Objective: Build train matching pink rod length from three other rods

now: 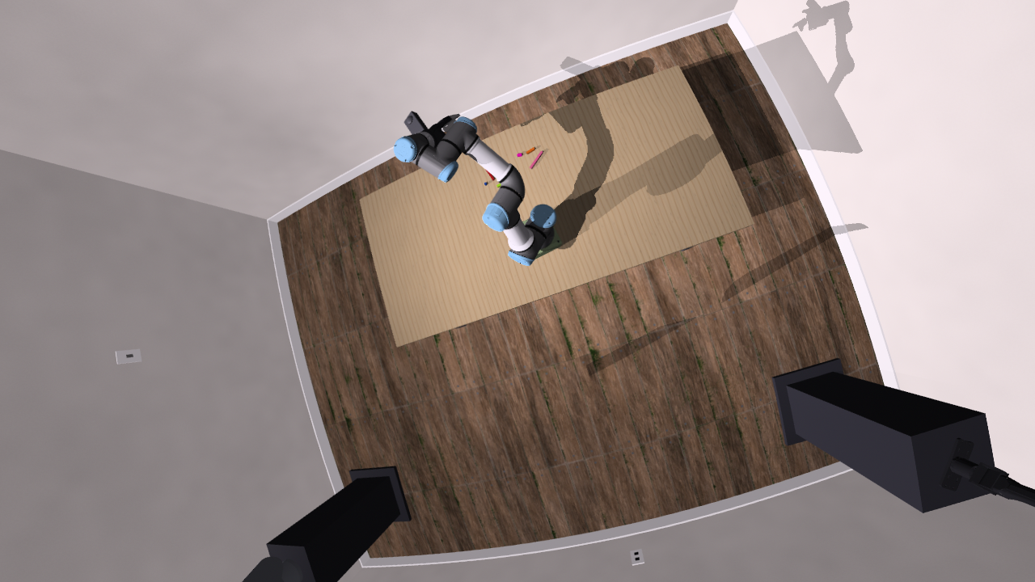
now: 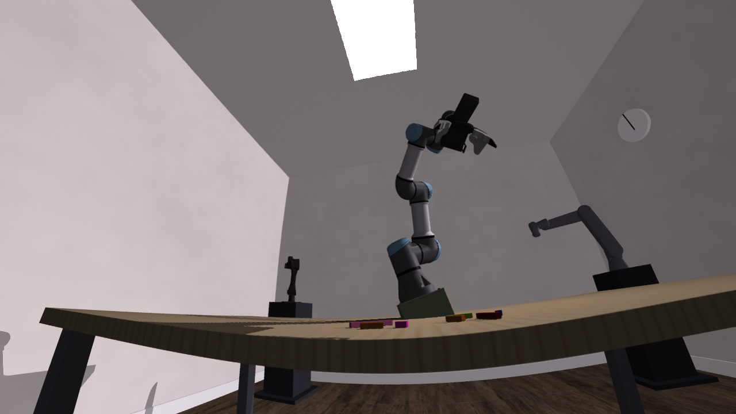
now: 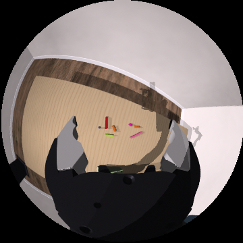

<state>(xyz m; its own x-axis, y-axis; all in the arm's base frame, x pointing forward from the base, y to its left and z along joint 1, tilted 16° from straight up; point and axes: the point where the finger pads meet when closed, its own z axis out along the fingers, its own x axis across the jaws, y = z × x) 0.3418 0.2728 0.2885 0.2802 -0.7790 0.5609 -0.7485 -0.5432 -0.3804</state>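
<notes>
Hovering wide-open, empty end effector point(image 3: 123, 148); arm hiding red rod point(image 1: 491, 175) from top view.

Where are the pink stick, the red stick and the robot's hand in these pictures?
pink rod point(image 3: 136, 135): wrist view, middle of its length.
red rod point(image 3: 106, 122): wrist view, middle of its length.
hand point(image 3: 123, 148): wrist view, midway between the wide-open fingertips.

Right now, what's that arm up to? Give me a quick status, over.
Gripper open, empty, high above the table. Pink rod flat, untouched; red rod, both orange rods and the rest scattered, no train yet. Nothing blocking the descent.
</notes>
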